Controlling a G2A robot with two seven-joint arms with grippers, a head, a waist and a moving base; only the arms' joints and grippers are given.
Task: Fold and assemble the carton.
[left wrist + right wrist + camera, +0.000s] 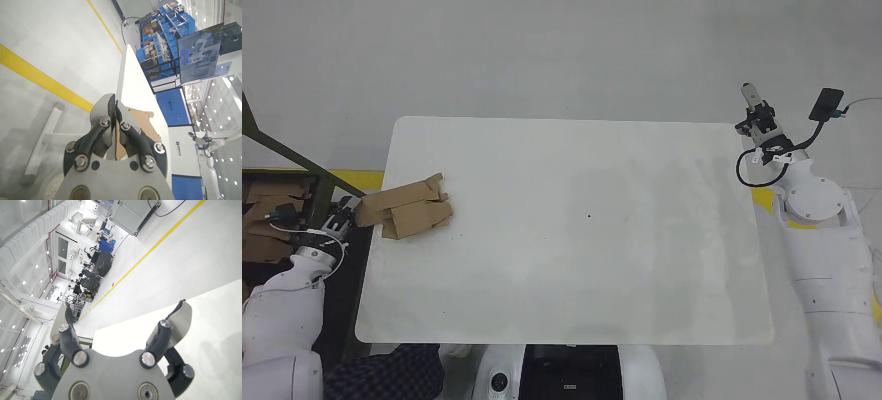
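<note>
Left hand [115, 106] clamping carton [412, 208] edge, carton lying flat ahead on tabletop [592, 230]. Right hand [123, 305] gaping empty, well apart. You're likely placing it; unfolding next needing both hands.

1. Flat brown cardboard carton [412, 210] lies on white rectangular table [582, 260], one end overhanging the left edge.
2. Left gripper [350, 212], just off that edge, is clamped on the overhanging end.
3. Right gripper [752, 100], jaws apart, sits beyond table's far right corner, well apart from carton.
4. Brown cardboard stack [267, 215] lies left of table.
</note>
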